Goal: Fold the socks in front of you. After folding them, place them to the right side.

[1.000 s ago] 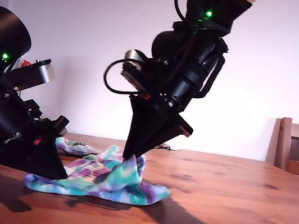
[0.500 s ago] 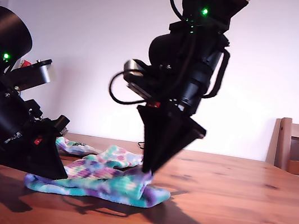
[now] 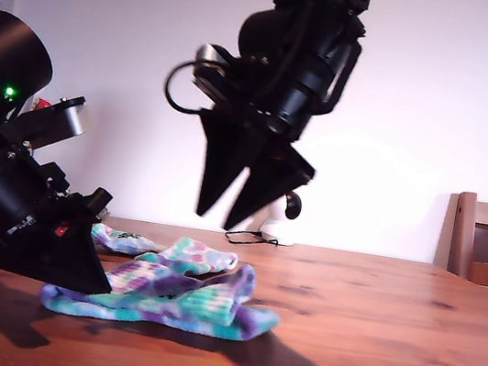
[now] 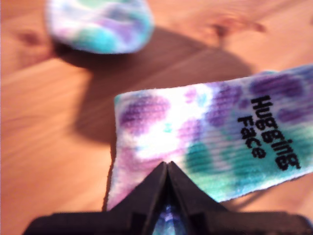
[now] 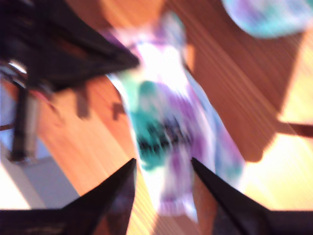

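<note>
My second gripper (image 3: 230, 224) has let go of the socks (image 3: 166, 296) and risen well clear of them since half a second ago; the fold it was pressing down now lies loose on the wooden table (image 3: 366, 351).

That table fills the lower part of the exterior view, with a white wall (image 3: 438, 130) behind it and a wooden chair (image 3: 486, 238) at the exterior view's right edge. My second gripper hangs above the socks with its jaws spread apart; its own wrist view, blurred, shows the two fingertips (image 5: 122, 181) parted over the tie-dye fabric (image 5: 166, 127).

My first gripper (image 3: 102, 289) sits low at the exterior view's left, its tips down at the near end of the socks. In its wrist view the jaws are pressed together, pinching the edge of a sock cuff (image 4: 210, 142) that bears black "Hugging Face" lettering (image 4: 269, 134). A second sock end (image 4: 98, 24) lies apart on the wood.
</note>
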`<act>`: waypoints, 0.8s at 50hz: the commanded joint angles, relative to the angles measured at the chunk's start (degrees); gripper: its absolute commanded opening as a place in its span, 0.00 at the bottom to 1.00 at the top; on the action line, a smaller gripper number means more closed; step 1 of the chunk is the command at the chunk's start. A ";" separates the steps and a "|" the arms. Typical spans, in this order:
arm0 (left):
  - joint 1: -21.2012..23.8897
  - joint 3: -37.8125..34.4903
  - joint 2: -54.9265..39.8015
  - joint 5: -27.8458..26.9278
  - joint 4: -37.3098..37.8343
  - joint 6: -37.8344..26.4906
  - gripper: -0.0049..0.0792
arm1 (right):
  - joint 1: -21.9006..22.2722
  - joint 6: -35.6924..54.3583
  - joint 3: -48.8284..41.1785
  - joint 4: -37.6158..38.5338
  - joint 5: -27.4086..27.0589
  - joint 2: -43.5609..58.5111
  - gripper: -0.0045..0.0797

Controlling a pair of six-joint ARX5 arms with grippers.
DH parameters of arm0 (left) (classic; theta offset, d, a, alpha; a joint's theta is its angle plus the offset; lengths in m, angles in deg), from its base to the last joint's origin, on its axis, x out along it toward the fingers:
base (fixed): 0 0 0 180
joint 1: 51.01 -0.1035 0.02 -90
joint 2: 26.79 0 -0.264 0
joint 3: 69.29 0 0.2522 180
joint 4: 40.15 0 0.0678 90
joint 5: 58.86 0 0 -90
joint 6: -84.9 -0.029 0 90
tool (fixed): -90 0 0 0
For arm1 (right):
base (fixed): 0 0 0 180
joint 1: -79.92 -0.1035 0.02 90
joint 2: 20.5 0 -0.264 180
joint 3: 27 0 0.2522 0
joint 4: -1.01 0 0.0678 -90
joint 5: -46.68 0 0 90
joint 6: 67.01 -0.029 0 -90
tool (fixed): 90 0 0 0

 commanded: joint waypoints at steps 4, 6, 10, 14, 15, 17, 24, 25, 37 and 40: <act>0.26 -1.11 -1.05 -1.99 -0.07 -1.33 0.03 | -1.51 0.35 -0.09 2.14 0.52 1.81 0.36; 0.28 -0.90 -1.05 -2.23 -0.11 -1.33 0.03 | -1.68 0.44 -0.09 2.27 0.68 2.08 0.34; 0.26 -0.35 -1.05 -3.17 -0.50 -1.70 0.03 | -1.70 0.52 -0.09 2.34 1.55 3.13 0.30; 0.26 0.52 -1.05 -3.54 -0.31 -1.70 0.03 | -1.73 0.52 -0.15 2.60 1.84 4.28 0.25; 0.26 0.74 -1.05 -3.78 -0.26 -1.70 0.03 | -1.73 0.55 -0.15 2.60 1.92 4.50 0.23; 0.26 1.18 -1.05 -4.28 -0.15 -1.70 0.03 | -1.88 0.96 -0.15 2.75 1.97 4.98 0.14; 0.26 2.12 -1.05 -5.20 0.04 -1.70 0.03 | -2.08 1.40 -0.15 3.69 1.97 5.62 0.04; 0.26 2.14 -1.05 -5.38 0.04 -1.70 0.03 | -2.08 1.44 -0.15 3.78 1.97 5.79 0.04; 0.26 2.29 -1.05 -6.36 0.59 -1.68 0.03 | -2.12 1.36 -0.15 4.87 3.15 8.87 0.04; -0.04 2.32 -0.96 -6.38 0.48 -1.86 0.03 | -2.25 1.36 -0.15 5.22 4.04 9.22 0.04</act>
